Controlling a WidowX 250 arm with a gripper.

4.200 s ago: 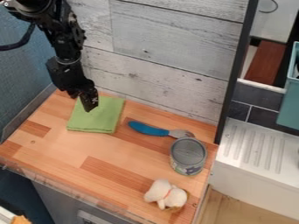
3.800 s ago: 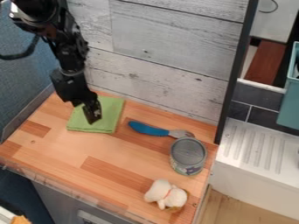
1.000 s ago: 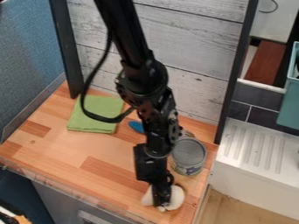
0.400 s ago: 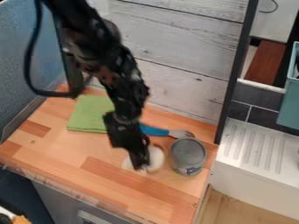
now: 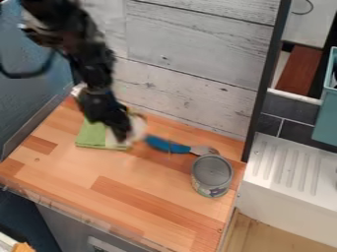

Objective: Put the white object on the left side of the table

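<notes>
The black gripper hangs over the right part of the green cloth, at the upper left of the wooden table. It is shut on the white object, a small plush toy, which shows on both sides of the fingers and is partly hidden behind them. From this view, the toy overlaps the cloth's right edge, close to the blue handle of the utensil.
The green cloth lies below and left of the gripper. A blue-handled utensil lies right of it, with a metal can farther right. A grey wooden wall stands behind.
The gripper went down to the white toy at the front right, took hold of it, and has carried it up and left toward the cloth.
</notes>
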